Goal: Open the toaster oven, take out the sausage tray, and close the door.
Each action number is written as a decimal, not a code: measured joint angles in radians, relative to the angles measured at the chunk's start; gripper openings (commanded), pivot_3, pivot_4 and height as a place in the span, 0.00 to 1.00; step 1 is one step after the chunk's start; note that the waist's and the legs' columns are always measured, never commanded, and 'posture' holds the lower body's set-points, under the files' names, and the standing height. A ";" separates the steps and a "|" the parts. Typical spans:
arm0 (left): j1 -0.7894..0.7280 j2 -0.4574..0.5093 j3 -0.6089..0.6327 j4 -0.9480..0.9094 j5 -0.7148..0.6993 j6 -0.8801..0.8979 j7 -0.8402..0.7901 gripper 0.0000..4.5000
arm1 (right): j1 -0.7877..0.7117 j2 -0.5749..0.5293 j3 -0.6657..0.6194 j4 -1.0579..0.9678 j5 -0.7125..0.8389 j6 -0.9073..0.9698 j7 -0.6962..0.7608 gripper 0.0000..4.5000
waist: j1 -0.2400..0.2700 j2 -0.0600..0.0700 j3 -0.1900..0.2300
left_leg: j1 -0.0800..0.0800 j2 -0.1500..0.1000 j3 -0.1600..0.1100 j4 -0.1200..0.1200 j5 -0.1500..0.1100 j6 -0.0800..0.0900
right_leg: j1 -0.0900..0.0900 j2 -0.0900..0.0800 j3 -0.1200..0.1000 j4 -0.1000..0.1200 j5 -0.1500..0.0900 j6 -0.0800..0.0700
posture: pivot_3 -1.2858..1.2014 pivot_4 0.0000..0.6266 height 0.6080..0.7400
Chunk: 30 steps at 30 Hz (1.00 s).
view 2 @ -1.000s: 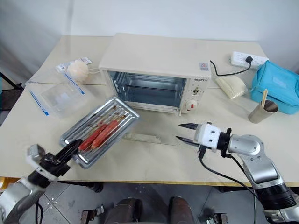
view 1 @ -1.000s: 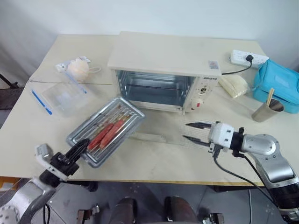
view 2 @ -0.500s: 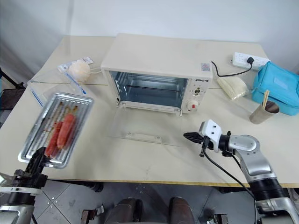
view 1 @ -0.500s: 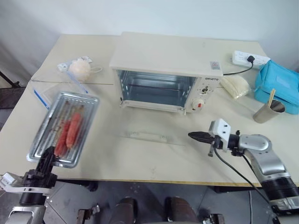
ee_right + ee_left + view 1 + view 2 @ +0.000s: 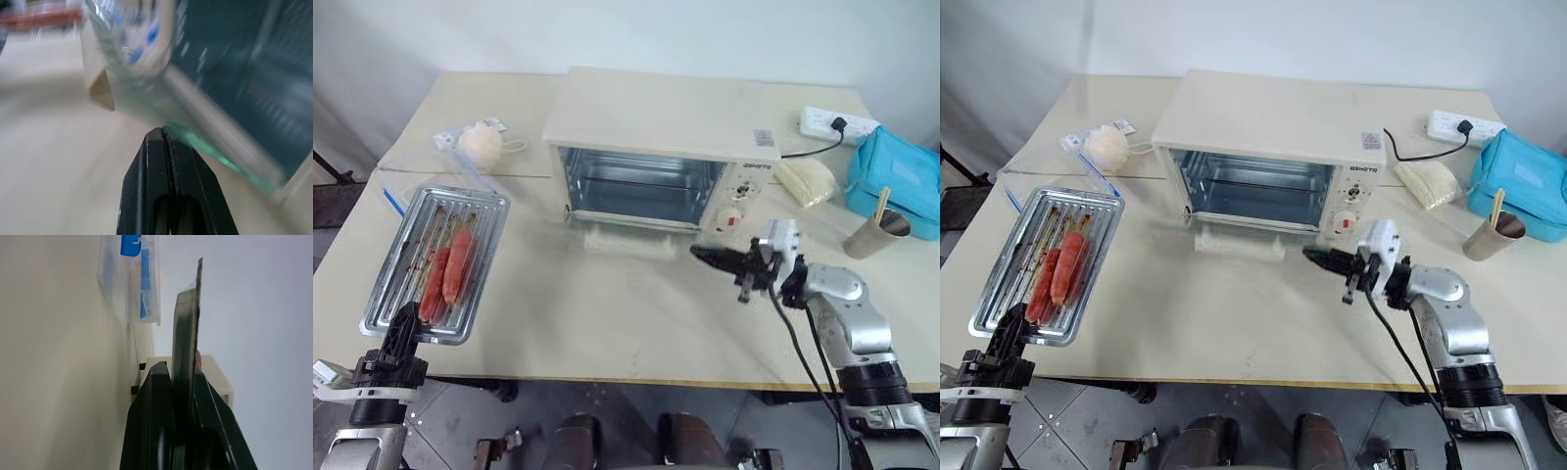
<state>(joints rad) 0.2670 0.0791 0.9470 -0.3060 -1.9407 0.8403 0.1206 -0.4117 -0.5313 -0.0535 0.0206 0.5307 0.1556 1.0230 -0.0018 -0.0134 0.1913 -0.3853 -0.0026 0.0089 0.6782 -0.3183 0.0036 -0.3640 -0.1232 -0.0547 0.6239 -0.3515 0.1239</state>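
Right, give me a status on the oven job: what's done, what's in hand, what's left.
Done: the cream-white toaster oven is open and empty; the silver metal sausage tray is out, held at its near edge by the shut left gripper at the table's left side. In hand: the shut right gripper is under the glass door, which is partly raised. Left: shutting the door fully.

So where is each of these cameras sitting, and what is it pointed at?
Left eye and right eye: on the head, looking down over the table at the toaster oven; both arms show.
Left wrist: along the left gripper, shut on the sausage tray.
Right wrist: along the shut right gripper, at the edge of the door.
Shared: head and left wrist views both show the tray and the clear container.
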 measured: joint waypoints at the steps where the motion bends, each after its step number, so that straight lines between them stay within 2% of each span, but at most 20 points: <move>1: 0.002 0.001 0.000 0.000 0.000 0.003 0.000 0.00 | -0.021 0.015 -0.017 -0.010 0.018 0.021 -0.029 0.01 | -0.001 0.000 0.000 | 0.000 0.000 0.000 0.000 0.000 0.000 | 0.000 0.000 0.000 0.000 0.000 0.000 | 0.52 0.24 1.00; 5: 0.017 0.008 -0.006 -0.002 0.000 0.025 0.000 0.00 | -0.096 0.075 -0.076 -0.040 0.077 0.075 -0.139 0.01 | -0.001 0.000 0.000 | -0.001 0.000 0.000 -0.001 0.000 0.000 | -0.002 0.000 0.000 0.000 0.000 0.000 | 0.52 0.24 1.00; 8: 0.031 0.020 -0.015 -0.005 0.000 0.037 -0.004 0.00 | -0.101 0.071 -0.079 -0.074 0.107 0.127 -0.150 0.01 | 0.003 0.000 0.000 | -0.001 -0.001 0.000 -0.001 -0.001 0.001 | -0.002 -0.001 0.000 0.000 0.000 0.000 | 0.52 0.24 1.00; 10: 0.048 0.042 -0.037 -0.016 0.000 0.054 -0.013 0.00 | -0.062 0.024 -0.074 -0.119 0.137 0.175 -0.110 0.08 | 0.008 0.000 0.000 | -0.002 -0.002 -0.001 -0.001 -0.002 0.003 | -0.002 -0.001 0.000 -0.001 0.000 0.000 | 0.52 0.24 1.00; 12: 0.068 0.056 -0.062 -0.046 0.000 0.070 -0.033 0.00 | 0.009 -0.045 -0.082 -0.167 0.154 0.196 -0.055 0.21 | 0.013 0.000 0.000 | -0.002 -0.002 -0.001 -0.002 -0.003 0.004 | 0.001 -0.002 0.001 -0.004 0.000 0.000 | 0.52 0.24 1.00; 15: 0.088 0.107 -0.124 -0.052 -0.001 0.096 -0.048 0.00 | 0.151 -0.109 -0.112 -0.246 0.129 0.133 0.028 0.43 | 0.016 0.000 0.000 | -0.001 -0.003 -0.001 -0.002 -0.005 0.005 | 0.003 -0.002 0.001 -0.007 0.000 0.000 | 0.52 0.24 1.00; 20: 0.087 0.240 -0.214 -0.015 -0.002 0.166 -0.085 0.00 | 0.346 -0.170 -0.164 -0.334 0.121 0.099 0.094 0.82 | 0.013 0.001 0.000 | 0.001 -0.002 0.000 -0.002 -0.004 0.005 | 0.005 -0.001 0.002 -0.009 0.000 0.000 | 0.52 0.24 1.00; 22: 0.069 0.328 -0.260 0.037 -0.002 0.211 -0.103 0.00 | 0.416 -0.175 -0.196 -0.351 0.107 0.072 0.105 0.99 | 0.012 0.001 0.000 | 0.002 -0.001 0.000 -0.003 -0.004 0.004 | 0.005 -0.001 0.002 -0.008 0.000 0.000 | 0.52 0.24 1.00; 25: 0.005 0.432 -0.341 0.123 -0.002 0.277 -0.119 0.00 | 0.493 -0.175 -0.244 -0.365 0.076 0.034 0.095 0.99 | 0.012 0.002 0.000 | 0.004 -0.002 0.001 -0.006 -0.003 0.004 | 0.005 -0.001 0.003 -0.008 0.000 0.000 | 0.52 0.24 1.00; 30: -0.200 0.591 -0.529 0.268 -0.002 0.376 -0.149 0.00 | 0.589 -0.167 -0.299 -0.417 0.042 -0.062 0.083 0.99 | 0.017 0.003 0.000 | 0.009 -0.003 0.002 -0.013 -0.003 0.002 | 0.006 -0.002 0.004 -0.008 0.000 0.000 | 0.52 0.24 1.00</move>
<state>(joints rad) 0.0672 0.6700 0.4177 -0.0378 -1.9428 1.2159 -0.0285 0.1778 -0.6982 -0.3529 -0.3966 0.5724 0.0939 1.1064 0.0149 -0.0107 0.1917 -0.3763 -0.0053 0.0110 0.6650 -0.3209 0.0059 -0.3577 -0.1248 -0.0508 0.6163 -0.3515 0.1239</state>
